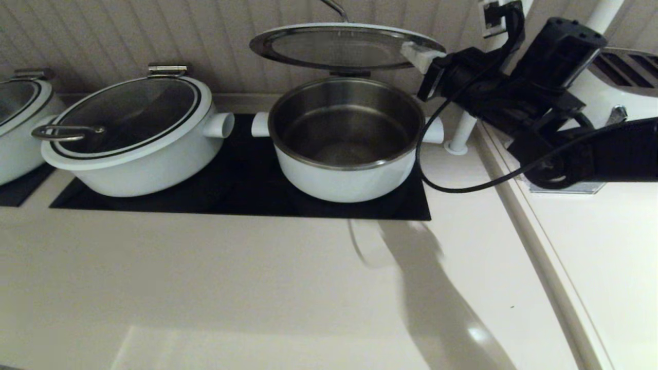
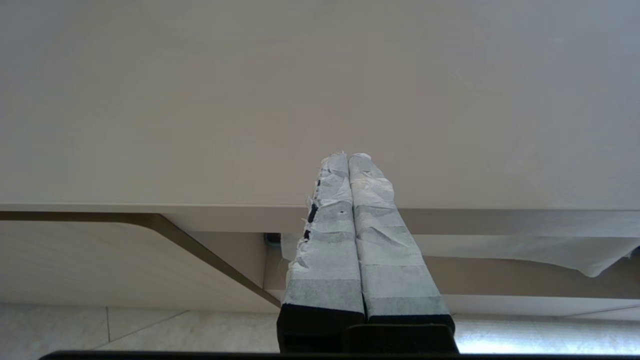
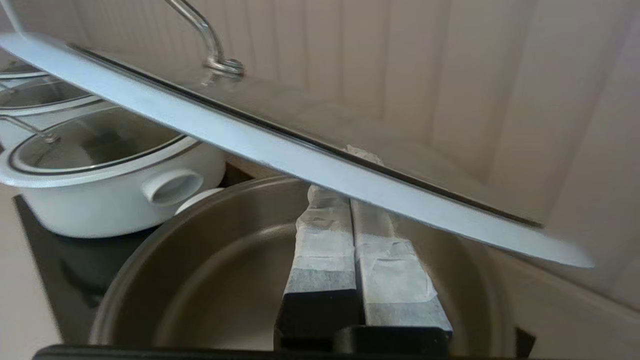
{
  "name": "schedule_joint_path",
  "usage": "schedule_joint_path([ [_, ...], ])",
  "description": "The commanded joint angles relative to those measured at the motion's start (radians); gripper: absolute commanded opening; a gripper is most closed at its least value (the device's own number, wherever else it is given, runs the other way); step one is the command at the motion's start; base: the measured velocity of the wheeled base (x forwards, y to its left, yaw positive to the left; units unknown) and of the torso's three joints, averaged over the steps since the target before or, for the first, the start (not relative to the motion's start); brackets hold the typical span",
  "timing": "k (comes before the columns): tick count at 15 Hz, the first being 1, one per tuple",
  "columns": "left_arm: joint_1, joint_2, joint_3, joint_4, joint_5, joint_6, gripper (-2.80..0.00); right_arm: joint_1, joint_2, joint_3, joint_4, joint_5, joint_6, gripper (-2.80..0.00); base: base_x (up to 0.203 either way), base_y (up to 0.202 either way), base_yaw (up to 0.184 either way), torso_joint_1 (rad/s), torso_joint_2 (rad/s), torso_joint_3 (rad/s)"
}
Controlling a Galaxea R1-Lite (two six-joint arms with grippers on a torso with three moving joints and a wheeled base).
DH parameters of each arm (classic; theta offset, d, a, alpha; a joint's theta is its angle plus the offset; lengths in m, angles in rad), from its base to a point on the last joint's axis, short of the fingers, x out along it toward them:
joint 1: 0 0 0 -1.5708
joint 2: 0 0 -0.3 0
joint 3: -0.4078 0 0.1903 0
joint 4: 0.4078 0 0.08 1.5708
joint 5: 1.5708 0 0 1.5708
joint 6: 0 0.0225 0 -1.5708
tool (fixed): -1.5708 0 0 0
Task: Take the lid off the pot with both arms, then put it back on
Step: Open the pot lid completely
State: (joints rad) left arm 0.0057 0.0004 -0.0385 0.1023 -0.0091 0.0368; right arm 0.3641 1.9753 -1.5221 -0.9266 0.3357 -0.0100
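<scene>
The counter [image 1: 257,288] is carrying a black hob panel [image 1: 241,174] along its back edge, and three white pots are sitting in a row there. One pot at the back left corner [image 1: 15,154] is showing only in part. A wider pot [image 1: 144,169] is wearing its lid. The pot [image 1: 344,180] is standing open toward the back right, steel liner bare.

Three lids are showing, and only one is up. The lid [image 1: 339,49] is hanging tilted above the pot, apparently pivoting on the hinge at its back.

The right gripper [image 1: 417,55] is reaching in from the right edge. Its wrapped fingers [image 3: 325,240] are pressing together and wedging under the lid's rim, propping it, not clamping it.

The left gripper [image 2: 350,160], fingers also together, is waiting off the counter's front edge, touching nothing. So I judge one arm of two is doing the lifting.
</scene>
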Motion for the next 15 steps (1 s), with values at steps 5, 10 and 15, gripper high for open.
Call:
schedule_joint_path([
  [5,0.0,0.0,-0.001,0.0,0.0,0.0,-2.8,-0.03,0.038,-0.043,-0.008,0.006,-0.001,-2.8,0.0,0.0,0.0,0.0,0.0,0.0],
  [10,0.0,0.0,0.0,0.0,0.0,0.0,-2.8,-0.04,0.046,-0.075,-0.008,0.006,-0.001,-2.8,0.0,0.0,0.0,0.0,0.0,0.0],
  [15,0.0,0.0,0.0,0.0,0.0,0.0,-2.8,-0.048,0.07,-0.125,-0.005,0.006,-0.001,-2.8,0.0,0.0,0.0,0.0,0.0,0.0],
])
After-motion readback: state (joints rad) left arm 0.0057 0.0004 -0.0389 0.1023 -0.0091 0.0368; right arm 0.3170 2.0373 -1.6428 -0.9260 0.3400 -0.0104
